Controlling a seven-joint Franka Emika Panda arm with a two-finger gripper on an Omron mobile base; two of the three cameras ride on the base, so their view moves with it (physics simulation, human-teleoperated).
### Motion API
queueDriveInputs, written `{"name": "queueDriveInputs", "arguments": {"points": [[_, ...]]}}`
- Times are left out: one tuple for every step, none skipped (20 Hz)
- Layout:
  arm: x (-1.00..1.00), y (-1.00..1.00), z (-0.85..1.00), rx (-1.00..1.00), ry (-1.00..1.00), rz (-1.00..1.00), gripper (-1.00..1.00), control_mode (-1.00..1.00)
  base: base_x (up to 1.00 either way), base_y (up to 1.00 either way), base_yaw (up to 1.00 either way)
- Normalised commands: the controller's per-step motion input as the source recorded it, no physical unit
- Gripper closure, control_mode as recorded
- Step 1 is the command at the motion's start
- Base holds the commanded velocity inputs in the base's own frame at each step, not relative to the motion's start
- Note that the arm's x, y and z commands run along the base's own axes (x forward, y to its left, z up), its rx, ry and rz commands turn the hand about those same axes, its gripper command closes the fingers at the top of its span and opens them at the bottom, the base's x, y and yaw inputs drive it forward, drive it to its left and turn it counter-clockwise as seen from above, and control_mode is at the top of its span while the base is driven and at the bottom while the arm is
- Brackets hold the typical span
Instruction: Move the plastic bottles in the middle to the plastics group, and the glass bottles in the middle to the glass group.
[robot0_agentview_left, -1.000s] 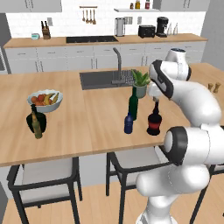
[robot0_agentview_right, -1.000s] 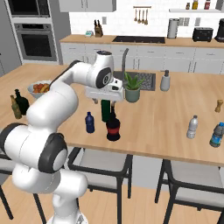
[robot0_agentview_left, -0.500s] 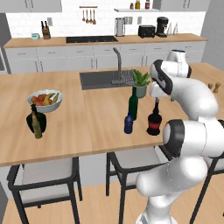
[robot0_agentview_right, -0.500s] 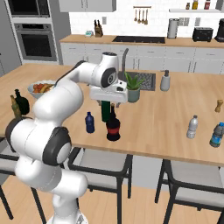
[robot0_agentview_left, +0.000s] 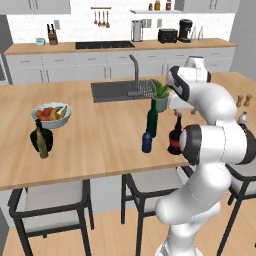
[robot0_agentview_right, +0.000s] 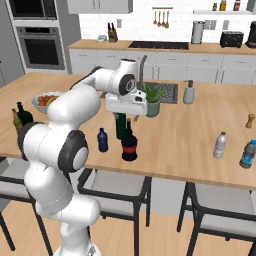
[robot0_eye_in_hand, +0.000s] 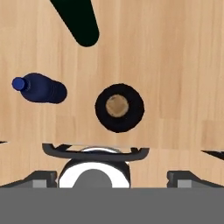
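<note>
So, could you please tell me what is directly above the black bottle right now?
The end effector hangs above the black bottle. The fingers are set wide apart, so the gripper is open.

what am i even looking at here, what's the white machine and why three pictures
It is a rendered kitchen. The white machine is a robot arm on a driving base, reaching over a wooden island counter. Two pictures come from cameras behind it, left and right; the third looks straight down from its hand. Its gripper hangs above a squat black bottle with a red band, holding nothing. Beside that stand a tall green wine bottle and a small dark blue bottle.
</note>
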Motion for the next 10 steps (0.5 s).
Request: {"name": "queueDriveInputs", "arguments": {"points": [[0.38,0.0,-0.24,0.0,0.0,0.0,-1.0,-1.0,0.0,0.0,0.0],[0.39,0.0,-0.26,0.0,0.0,0.0,-1.0,-1.0,0.0,0.0,0.0],[0.37,0.0,-0.23,0.0,0.0,0.0,-1.0,-1.0,0.0,0.0,0.0],[0.33,0.0,-0.19,0.0,0.0,0.0,-1.0,-1.0,0.0,0.0,0.0],[0.34,0.0,-0.24,0.0,0.0,0.0,-1.0,-1.0,0.0,0.0,0.0],[0.34,0.0,-0.27,0.0,0.0,0.0,-1.0,-1.0,0.0,0.0,0.0],[0.41,0.0,-0.3,0.0,0.0,0.0,-1.0,-1.0,0.0,0.0,0.0],[0.43,0.0,-0.29,0.0,0.0,0.0,-1.0,-1.0,0.0,0.0,0.0],[0.41,0.0,-0.26,0.0,0.0,0.0,-1.0,-1.0,0.0,0.0,0.0],[0.38,0.0,-0.25,0.0,0.0,0.0,-1.0,-1.0,0.0,0.0,0.0]]}}
